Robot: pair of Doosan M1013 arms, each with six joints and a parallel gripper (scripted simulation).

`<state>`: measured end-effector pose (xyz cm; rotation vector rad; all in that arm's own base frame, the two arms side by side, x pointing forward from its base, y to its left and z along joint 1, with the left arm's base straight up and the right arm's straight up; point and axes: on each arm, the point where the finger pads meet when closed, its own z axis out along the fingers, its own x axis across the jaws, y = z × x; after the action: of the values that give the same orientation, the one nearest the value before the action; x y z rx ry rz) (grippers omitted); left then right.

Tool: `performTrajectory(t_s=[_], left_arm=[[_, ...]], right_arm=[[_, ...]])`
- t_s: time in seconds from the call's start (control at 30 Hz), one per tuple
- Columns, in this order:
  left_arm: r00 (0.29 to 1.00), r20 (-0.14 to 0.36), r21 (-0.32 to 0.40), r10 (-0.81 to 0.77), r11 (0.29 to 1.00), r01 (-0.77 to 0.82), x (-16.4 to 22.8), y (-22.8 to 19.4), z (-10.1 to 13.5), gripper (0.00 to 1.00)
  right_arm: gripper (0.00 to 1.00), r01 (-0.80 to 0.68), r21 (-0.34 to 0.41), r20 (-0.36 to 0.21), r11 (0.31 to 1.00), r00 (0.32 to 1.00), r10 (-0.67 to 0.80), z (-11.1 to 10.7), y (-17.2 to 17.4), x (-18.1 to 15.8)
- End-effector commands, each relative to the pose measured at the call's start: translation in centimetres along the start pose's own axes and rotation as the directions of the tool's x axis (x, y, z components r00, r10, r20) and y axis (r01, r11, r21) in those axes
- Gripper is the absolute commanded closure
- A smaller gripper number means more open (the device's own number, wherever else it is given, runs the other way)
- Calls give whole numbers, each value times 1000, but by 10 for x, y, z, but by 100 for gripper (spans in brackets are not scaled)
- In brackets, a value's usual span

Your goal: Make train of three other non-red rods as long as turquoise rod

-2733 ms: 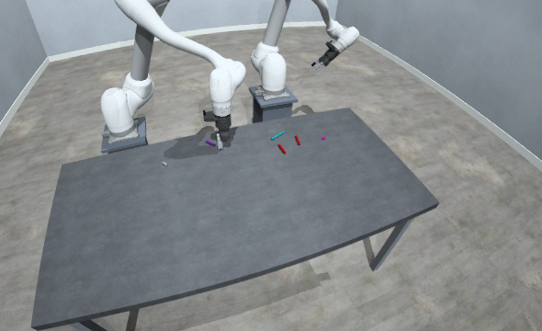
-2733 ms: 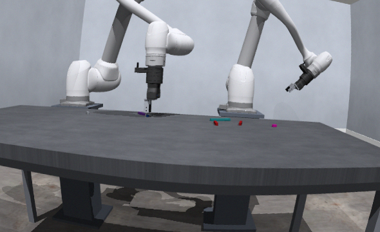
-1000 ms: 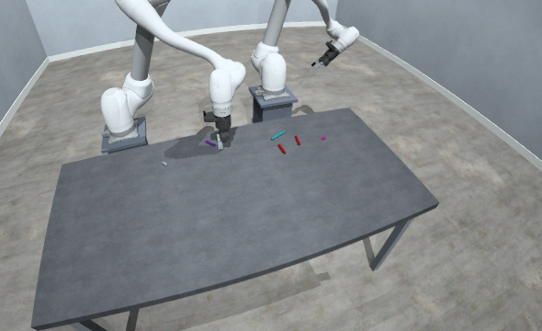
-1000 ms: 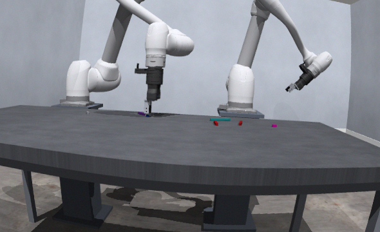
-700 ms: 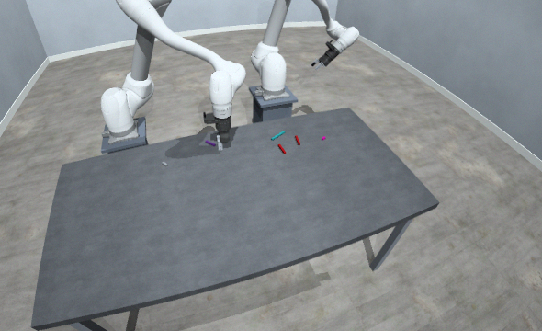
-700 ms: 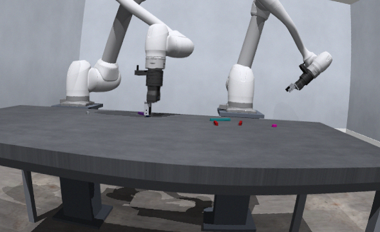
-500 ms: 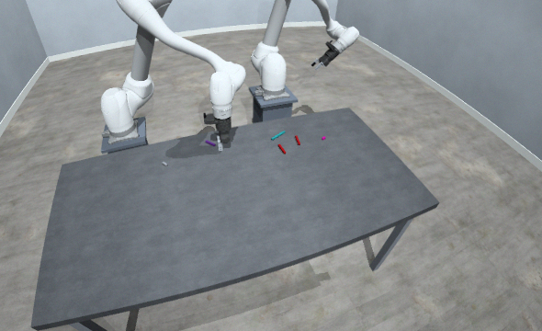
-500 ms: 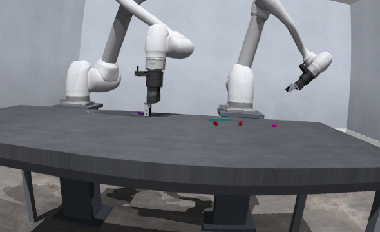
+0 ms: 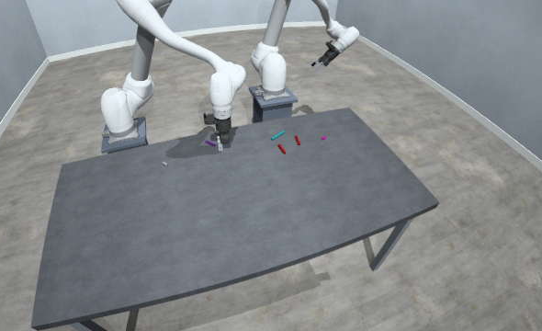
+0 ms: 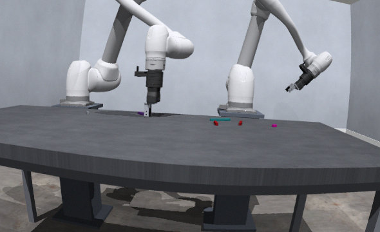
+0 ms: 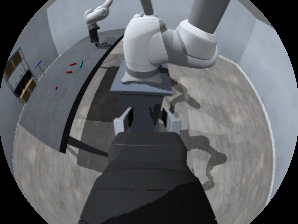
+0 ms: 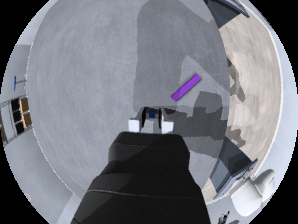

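Note:
My right gripper (image 9: 220,147) (image 10: 147,114) (image 12: 152,113) is low at the table, partly open, with a blue rod (image 12: 152,114) between its fingers and a small gap on each side. The purple rod (image 9: 210,143) (image 10: 140,113) (image 12: 186,87) lies flat and slanted beside it, apart from the blue rod. A grey rod (image 9: 164,164) (image 10: 87,113) lies farther left in the top view. The turquoise rod (image 9: 278,135) (image 10: 219,119) (image 11: 81,64) and a magenta rod (image 9: 323,138) (image 10: 274,125) (image 11: 56,88) lie to the right. My left gripper (image 9: 317,65) (image 10: 290,88) (image 11: 147,113) is open, empty and raised off the table.
Two red rods (image 9: 282,149) (image 9: 298,140) (image 10: 216,123) (image 10: 240,123) lie near the turquoise rod. The purple rod lies near the back edge of the table (image 9: 207,221) (image 10: 177,142), on the side of the arm bases.

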<state>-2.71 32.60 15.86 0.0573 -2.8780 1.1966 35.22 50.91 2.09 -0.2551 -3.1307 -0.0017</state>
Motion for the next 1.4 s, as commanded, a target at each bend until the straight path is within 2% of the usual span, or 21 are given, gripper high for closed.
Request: performTrajectory(t_s=[0.0, 0.83, 0.87, 1.37], left_arm=[[1000, 1, -3, -2, 1000, 2, 3, -2, 2, 0], [1000, 1, -3, -2, 1000, 2, 3, -2, 2, 0], [1000, 1, -3, -2, 1000, 2, 3, -2, 2, 0], [1000, 1, -3, -2, 1000, 2, 3, -2, 2, 0]], right_arm=[[46, 0, 1, 3, 1000, 1000, 0, 1, 0, 2], [46, 0, 1, 3, 1000, 1000, 0, 1, 0, 2], [76, 0, 1, 3, 1000, 1000, 0, 1, 0, 2], [76, 0, 1, 3, 1000, 1000, 0, 1, 0, 2]])
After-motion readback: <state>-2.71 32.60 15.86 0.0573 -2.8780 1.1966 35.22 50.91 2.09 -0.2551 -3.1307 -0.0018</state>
